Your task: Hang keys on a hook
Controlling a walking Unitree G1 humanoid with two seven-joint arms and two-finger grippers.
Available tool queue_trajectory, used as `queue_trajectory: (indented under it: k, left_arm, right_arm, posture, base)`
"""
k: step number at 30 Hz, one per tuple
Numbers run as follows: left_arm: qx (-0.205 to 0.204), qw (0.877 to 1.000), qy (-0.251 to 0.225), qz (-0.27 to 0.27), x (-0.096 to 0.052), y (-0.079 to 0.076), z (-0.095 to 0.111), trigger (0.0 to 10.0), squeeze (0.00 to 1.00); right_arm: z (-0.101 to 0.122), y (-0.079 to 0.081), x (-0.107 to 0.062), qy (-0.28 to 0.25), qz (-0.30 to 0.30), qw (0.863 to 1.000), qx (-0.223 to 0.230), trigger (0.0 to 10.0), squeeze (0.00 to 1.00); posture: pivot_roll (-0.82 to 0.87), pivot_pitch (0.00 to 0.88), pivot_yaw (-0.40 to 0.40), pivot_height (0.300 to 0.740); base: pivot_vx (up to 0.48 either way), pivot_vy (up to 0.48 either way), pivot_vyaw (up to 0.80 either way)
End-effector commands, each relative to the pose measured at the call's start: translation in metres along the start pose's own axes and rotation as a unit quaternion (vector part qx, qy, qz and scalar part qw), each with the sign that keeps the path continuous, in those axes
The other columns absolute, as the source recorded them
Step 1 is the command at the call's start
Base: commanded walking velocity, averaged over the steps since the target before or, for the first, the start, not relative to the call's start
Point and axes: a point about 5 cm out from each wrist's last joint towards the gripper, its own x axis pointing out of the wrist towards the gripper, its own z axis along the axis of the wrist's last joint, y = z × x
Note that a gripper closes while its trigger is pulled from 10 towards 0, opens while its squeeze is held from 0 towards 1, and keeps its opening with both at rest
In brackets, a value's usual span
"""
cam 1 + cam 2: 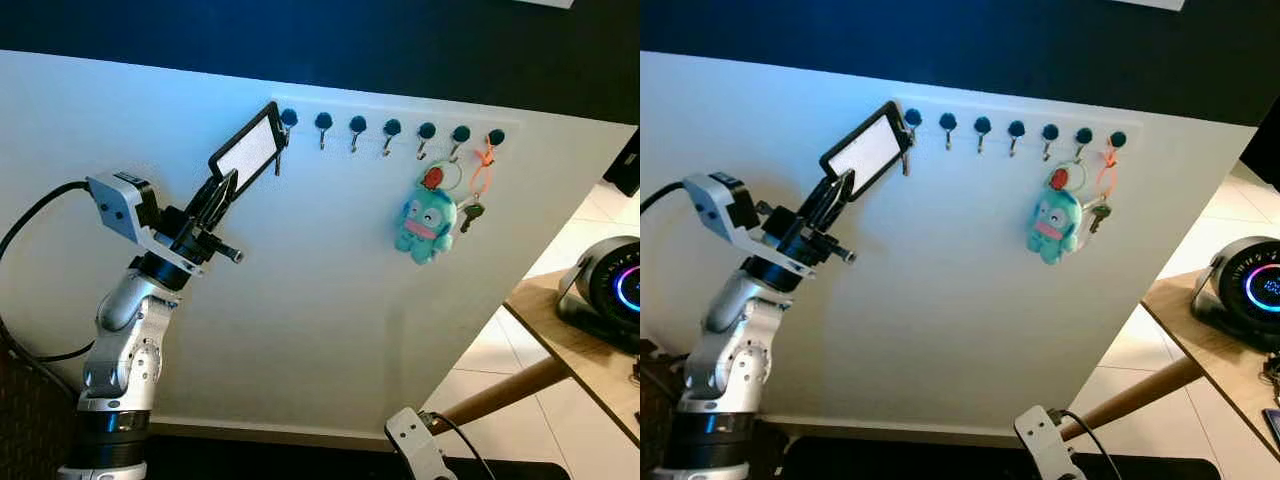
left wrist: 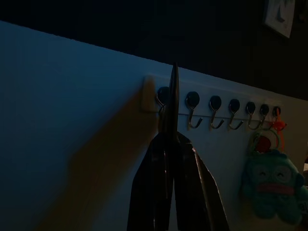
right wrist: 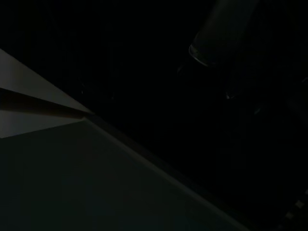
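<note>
My left claw (image 1: 222,190) is raised to the wall, fingers pinched tight on the flat key tag (image 1: 248,150), whose top end sits right at the leftmost hook (image 1: 287,122) of the rack. The right arm hangs idle; I cannot tell that claw's state.

A white hook rail (image 1: 400,112) on the wall carries a teal plush keychain (image 1: 426,222).

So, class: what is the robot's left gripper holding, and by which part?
The left gripper pinches a flat black-framed key tag by its lower edge, its far end up at the leftmost hook. The right arm hangs idle.
</note>
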Motion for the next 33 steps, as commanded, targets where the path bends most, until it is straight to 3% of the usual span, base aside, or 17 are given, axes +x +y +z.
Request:
queue_trajectory:
  k: [1, 24, 30, 33]
  left_arm:
    - [-0.008, 0.999, 0.010, -0.035, 0.002, -0.011, -0.003, 0.0, 0.00]
    - [0.001, 0.997, 0.035, -0.072, 0.001, -0.019, -0.008, 0.0, 0.00]
    - [0.010, 0.998, 0.039, -0.050, 0.000, -0.011, -0.007, 0.0, 0.00]
    - [0.015, 0.997, 0.068, -0.043, -0.002, -0.004, -0.009, 0.0, 0.00]
  right_arm:
    - [-0.006, -0.001, -0.002, 0.007, -0.005, 1.000, 0.006, 10.0, 0.00]
    - [-0.006, -0.002, -0.003, 0.008, -0.006, 1.000, 0.006, 10.0, 0.00]
    - [-0.005, -0.002, -0.002, 0.007, -0.006, 1.000, 0.006, 10.0, 0.00]
    - [-0.005, -0.002, -0.002, 0.008, -0.005, 1.000, 0.006, 10.0, 0.00]
  posture:
    - [0.10, 0.066, -0.101, 0.740]
    - [0.09, 0.064, -0.099, 0.740]
    - [0.09, 0.065, -0.100, 0.740]
    - [0.10, 0.065, -0.102, 0.740]
  base:
    - [0.000, 0.000, 0.00]
    - [0.000, 0.000, 0.00]
    - [0.000, 0.000, 0.00]
    - [0.000, 0.000, 0.00]
